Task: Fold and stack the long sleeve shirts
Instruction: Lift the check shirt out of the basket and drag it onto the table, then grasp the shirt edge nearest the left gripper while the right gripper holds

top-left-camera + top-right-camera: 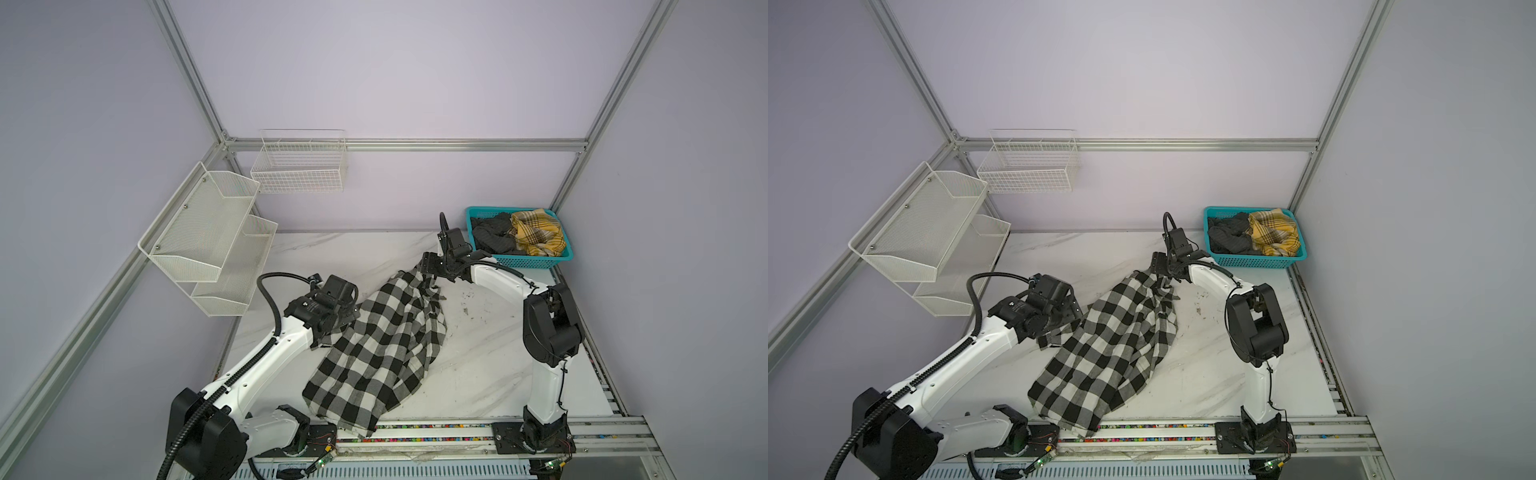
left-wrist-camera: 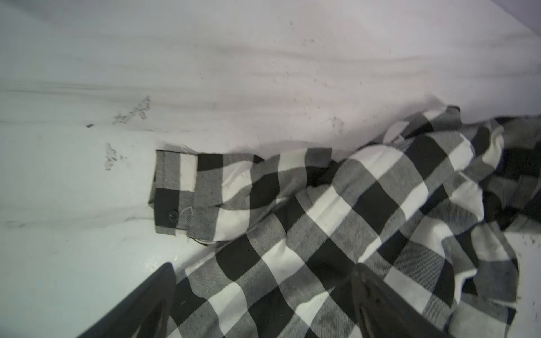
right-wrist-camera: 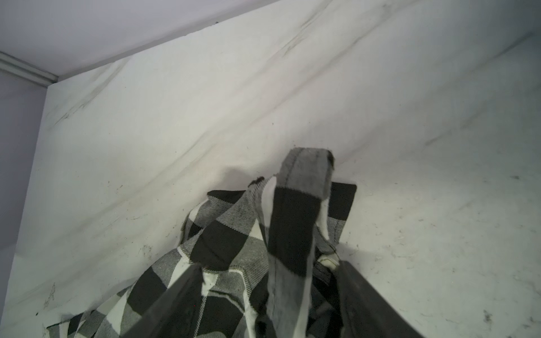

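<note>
One long sleeve shirt (image 1: 382,345) (image 1: 1108,349) of black-and-white checks lies crumpled across the middle of the marble table in both top views. My left gripper (image 1: 338,322) (image 1: 1065,322) hovers at its left edge. In the left wrist view that gripper (image 2: 263,266) stands open over the cloth (image 2: 351,204), with a buttoned cuff (image 2: 175,190) flat on the table beyond. My right gripper (image 1: 428,270) (image 1: 1158,266) is at the shirt's far end. In the right wrist view its fingers (image 3: 269,264) are spread wide, and a loose fold of the shirt (image 3: 301,204) stands between them, unclamped.
A teal basket (image 1: 536,262) (image 1: 1258,262) holding dark and yellow plaid clothes sits at the back right corner. White mesh shelves (image 1: 208,232) hang on the left wall, and a wire basket (image 1: 299,166) hangs on the back wall. A rail (image 1: 457,428) runs along the table's front edge.
</note>
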Available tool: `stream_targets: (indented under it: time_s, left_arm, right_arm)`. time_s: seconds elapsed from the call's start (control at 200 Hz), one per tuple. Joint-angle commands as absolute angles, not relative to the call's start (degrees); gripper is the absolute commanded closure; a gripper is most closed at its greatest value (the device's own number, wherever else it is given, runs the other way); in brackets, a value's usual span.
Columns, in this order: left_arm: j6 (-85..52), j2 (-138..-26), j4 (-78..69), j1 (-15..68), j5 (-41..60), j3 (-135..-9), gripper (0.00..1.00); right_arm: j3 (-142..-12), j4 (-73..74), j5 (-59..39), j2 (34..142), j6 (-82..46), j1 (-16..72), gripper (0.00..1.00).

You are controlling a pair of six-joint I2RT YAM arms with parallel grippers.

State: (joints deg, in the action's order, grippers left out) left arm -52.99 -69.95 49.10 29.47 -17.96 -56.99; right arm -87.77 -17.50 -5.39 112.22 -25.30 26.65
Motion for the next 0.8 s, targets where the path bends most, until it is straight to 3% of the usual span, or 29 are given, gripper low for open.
stream_targets:
  time_s: [0.0,0.25,0.325,0.41,0.51,0.58,0.73,0.795]
  left_arm:
    - [-52.1,-70.6,48.3,35.8,-11.5,-54.0,0.03]
    - [-55.5,-73.5,50.5,43.4,-5.8,-45.5,0.00]
    - [-55.9,-75.4,48.2,43.4,-5.8,-43.5,0.05]
    - [-55.1,-79.6,46.2,43.4,-7.5,-44.5,0.24]
    - [-54.1,-86.6,49.1,43.2,-12.6,-50.6,0.73]
    - [-52.1,-89.5,50.2,42.9,-16.6,-54.9,1.00]
    - [-48.1,-93.5,52.3,40.7,-26.1,-62.5,1.00]
    - [-46.5,-94.4,53.3,37.7,-30.2,-66.3,1.00]
  right_arm:
    - [-87.4,-20.0,-2.4,108.7,-27.0,27.5,0.23]
    - [-82.9,-19.9,-0.5,104.0,-26.2,27.5,0.19]
    - [-81.2,-19.3,0.5,102.4,-26.2,27.5,0.19]
    - [-80.1,-19.4,0.8,101.8,-26.5,27.4,0.19]
    - [-78.9,-19.5,-0.2,102.3,-27.0,27.4,0.22]
    - [-78.2,-19.4,-2.4,103.2,-27.0,27.4,0.23]
    - [-79.1,-22.4,-2.9,107.6,-24.4,28.5,0.23]
    - [-79.1,-22.8,-2.9,109.1,-23.3,28.6,0.28]
